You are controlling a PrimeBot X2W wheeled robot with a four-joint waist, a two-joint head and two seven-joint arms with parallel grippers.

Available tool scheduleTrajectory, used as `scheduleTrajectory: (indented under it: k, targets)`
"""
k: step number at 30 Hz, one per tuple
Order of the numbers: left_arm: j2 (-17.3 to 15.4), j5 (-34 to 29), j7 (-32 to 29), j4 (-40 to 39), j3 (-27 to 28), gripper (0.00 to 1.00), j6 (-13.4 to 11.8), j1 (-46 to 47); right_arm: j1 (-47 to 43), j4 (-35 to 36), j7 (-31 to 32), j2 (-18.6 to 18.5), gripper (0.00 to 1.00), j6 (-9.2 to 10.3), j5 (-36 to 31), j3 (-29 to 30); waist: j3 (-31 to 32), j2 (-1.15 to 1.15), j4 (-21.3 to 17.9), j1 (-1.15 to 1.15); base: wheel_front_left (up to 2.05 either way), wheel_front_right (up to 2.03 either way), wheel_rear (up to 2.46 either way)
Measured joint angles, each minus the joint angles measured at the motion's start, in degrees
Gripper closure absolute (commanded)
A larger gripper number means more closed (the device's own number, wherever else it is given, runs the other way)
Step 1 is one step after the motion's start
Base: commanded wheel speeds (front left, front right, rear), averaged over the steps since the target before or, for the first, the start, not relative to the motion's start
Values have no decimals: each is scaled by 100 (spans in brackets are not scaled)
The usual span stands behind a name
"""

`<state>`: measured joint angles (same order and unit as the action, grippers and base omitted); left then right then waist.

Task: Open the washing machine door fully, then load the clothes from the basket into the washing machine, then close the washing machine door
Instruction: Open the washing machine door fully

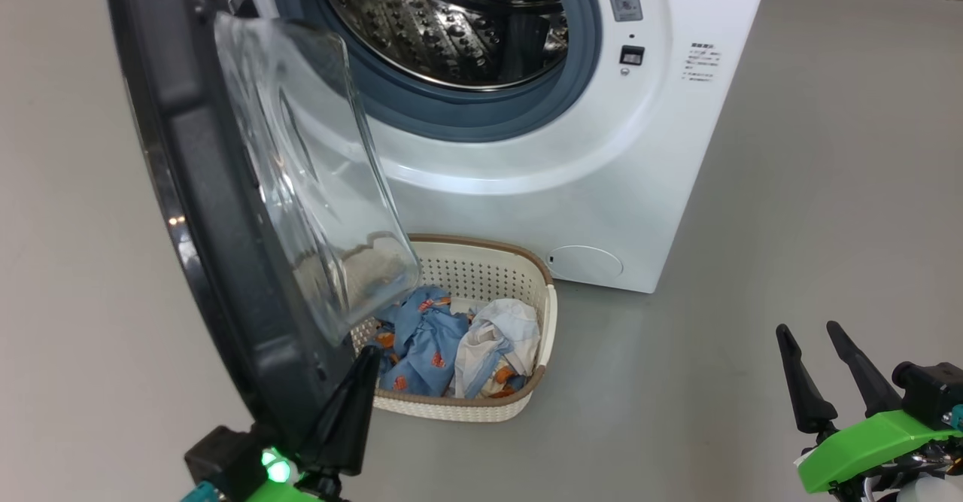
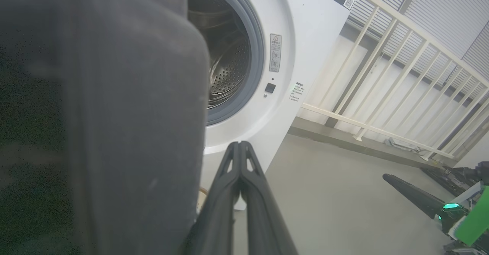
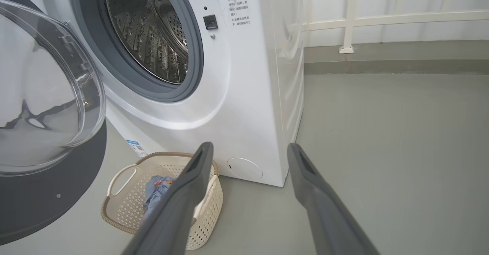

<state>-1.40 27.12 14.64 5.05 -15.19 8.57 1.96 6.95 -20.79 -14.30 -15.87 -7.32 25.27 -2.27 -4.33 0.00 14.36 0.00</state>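
Door [image 1: 195, 186] stands open at 9 o'clock, basket [image 1: 481, 244] of clothes [image 1: 429, 344] on the floor at 6 below the drum, left gripper [image 1: 369, 355] pinched shut at the door's bottom edge, right gripper [image 1: 808, 329] splayed empty at 4, so a slipped push might knock that basket.
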Motion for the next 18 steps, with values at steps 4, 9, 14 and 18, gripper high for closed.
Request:
scheduleTrajectory:
  k: [4, 9, 14, 18]
  targets:
    - [-2, -76, 0, -63, 176, 100, 0, -116, 0, 46, -1, -4, 0, 0, -7, -20, -21, 0, 86, 0, 0, 0, 0]
    - [-29, -132, 0, -87, 407, 100, -25, -219, 0, 76, 0, -13, 0, 0, -52, -58, -44, 0, 195, 0, 0, 0, 0]
    - [-45, -177, -1, -101, 690, 100, -116, -277, 0, 96, 0, -12, 0, 0, -53, -89, -53, 0, 293, 0, 0, 0, 0]
    - [-80, -215, -1, -116, 943, 100, -192, -302, 0, 96, -1, -13, 0, 0, -53, -103, -59, 0, 368, 0, 0, 0, 0]
